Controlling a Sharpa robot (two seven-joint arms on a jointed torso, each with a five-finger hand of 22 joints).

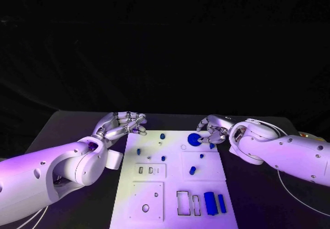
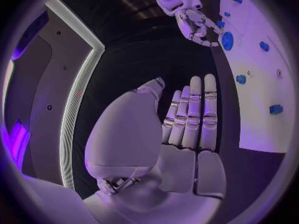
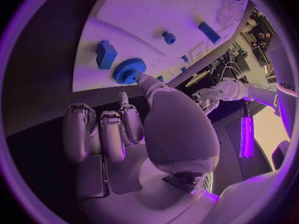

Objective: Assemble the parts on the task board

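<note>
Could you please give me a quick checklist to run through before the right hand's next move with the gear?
1. Right hand at the gear: ok, a fingertip touches its edge.
2. Gear firmly held: cannot tell, contact shows on one side.
3. Gear seated on the board: cannot tell.
4. Left hand out of the way: ok, off the board's far left corner, holding nothing.
5. Other blue parts clear of the gear: ok, the nearest block lies apart.

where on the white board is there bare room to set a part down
The task board is barest at its near-left plate, around two round holes. The near-right corner is crowded with blue blocks beside the slots. The far end is crowded too: the right hand touches the blue gear, small blue pegs nearby.
</note>
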